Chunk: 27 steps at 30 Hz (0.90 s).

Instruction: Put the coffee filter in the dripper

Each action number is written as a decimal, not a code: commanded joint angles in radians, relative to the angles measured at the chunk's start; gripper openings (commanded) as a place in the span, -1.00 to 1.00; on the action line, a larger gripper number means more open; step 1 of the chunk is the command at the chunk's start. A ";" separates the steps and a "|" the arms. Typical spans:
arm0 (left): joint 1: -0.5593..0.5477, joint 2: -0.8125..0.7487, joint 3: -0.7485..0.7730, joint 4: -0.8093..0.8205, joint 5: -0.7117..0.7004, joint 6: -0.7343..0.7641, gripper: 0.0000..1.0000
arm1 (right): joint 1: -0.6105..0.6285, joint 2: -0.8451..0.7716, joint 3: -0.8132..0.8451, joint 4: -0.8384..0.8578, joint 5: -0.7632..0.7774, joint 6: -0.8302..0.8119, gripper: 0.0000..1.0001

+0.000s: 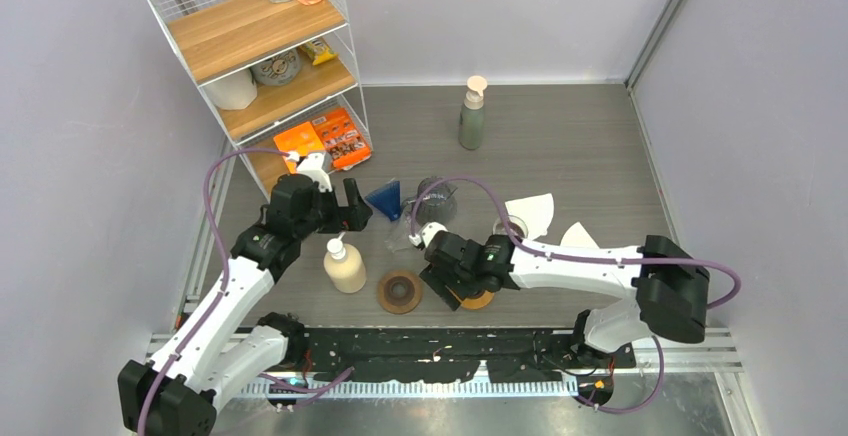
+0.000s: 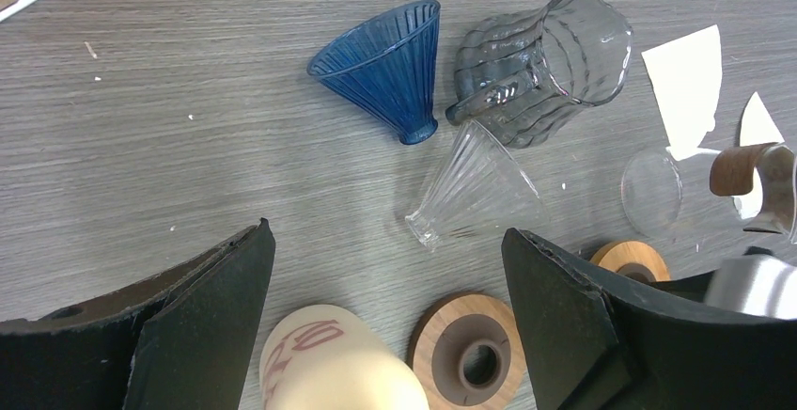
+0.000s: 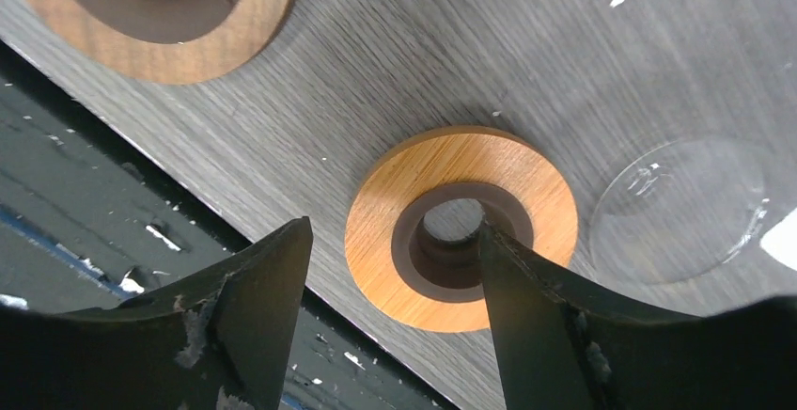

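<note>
Left arm: elbow bent, forearm reaching far and right. Left gripper (image 1: 352, 206) has its jaws spread wide. Right arm: stretched left along the near surface. Right gripper (image 3: 395, 229) is low and tilted down, jaws apart.

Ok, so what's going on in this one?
Neither arm holds anything. The right gripper is open and low over the light wooden ring, one finger at its hole, the other outside its rim. The left gripper is open above the table, near the blue dripper and the clear dripper, both lying on their sides. The paper filters lie on the table, untouched; none is in a dripper.
</note>
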State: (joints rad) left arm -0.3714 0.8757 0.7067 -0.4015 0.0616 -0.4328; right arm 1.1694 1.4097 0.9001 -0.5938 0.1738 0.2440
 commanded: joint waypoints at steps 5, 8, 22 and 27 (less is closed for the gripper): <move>-0.003 -0.014 -0.003 0.023 -0.018 0.016 0.98 | 0.013 0.068 -0.030 0.090 -0.007 0.083 0.33; -0.003 -0.023 -0.010 0.025 -0.021 0.016 0.98 | 0.014 0.079 -0.041 0.088 0.015 0.098 0.27; -0.003 -0.041 -0.019 0.027 -0.050 0.010 0.98 | 0.014 0.128 -0.066 0.091 0.052 0.126 -0.02; -0.003 -0.047 -0.019 0.022 -0.068 0.009 0.98 | 0.013 0.098 -0.051 0.091 0.055 0.115 -0.37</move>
State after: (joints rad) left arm -0.3714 0.8516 0.6895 -0.4015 0.0254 -0.4332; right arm 1.1824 1.5311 0.8360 -0.5236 0.2012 0.3534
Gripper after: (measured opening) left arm 0.993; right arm 0.440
